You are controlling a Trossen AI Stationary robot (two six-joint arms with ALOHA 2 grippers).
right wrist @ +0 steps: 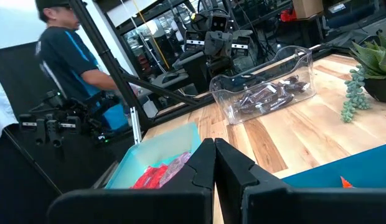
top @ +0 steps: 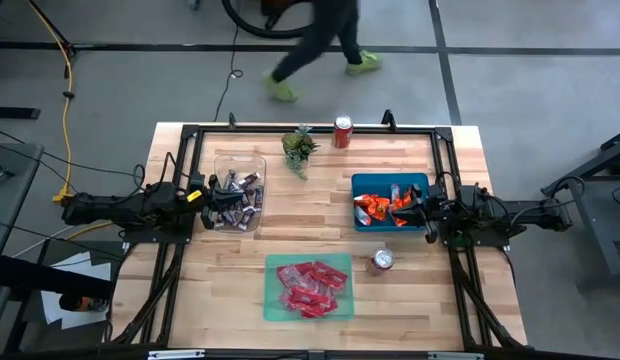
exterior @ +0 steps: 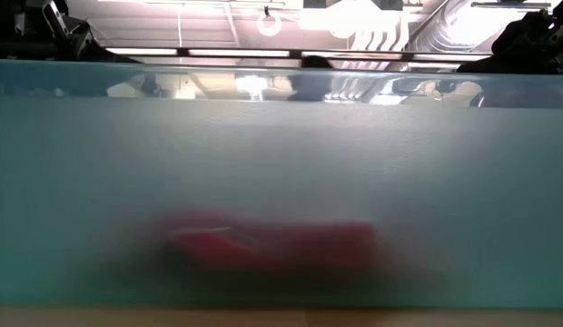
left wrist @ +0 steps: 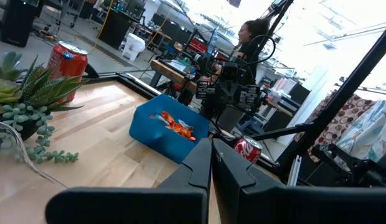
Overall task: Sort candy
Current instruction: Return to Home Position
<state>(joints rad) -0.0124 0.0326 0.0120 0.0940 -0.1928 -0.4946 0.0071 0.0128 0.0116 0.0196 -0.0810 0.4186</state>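
Lying sorted, dark bars (top: 238, 195) sit beside the closed, empty left hand (left wrist: 210, 143) toward the worktop's (top: 410, 300) left edge, orange packets (top: 375, 207) beside the closed right hand (right wrist: 213, 143); pink-red packets (top: 308, 288) lie between, by the front edge.

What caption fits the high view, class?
Dark bars in clear bin by left gripper, orange packets in blue bin by right gripper, red packets in green bin.

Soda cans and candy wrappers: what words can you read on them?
Nothing can be read.
Red soda can by the plant: white markings, too blurred to read.
Second soda can: too small.
Candy wrappers in the green tray: print too small.
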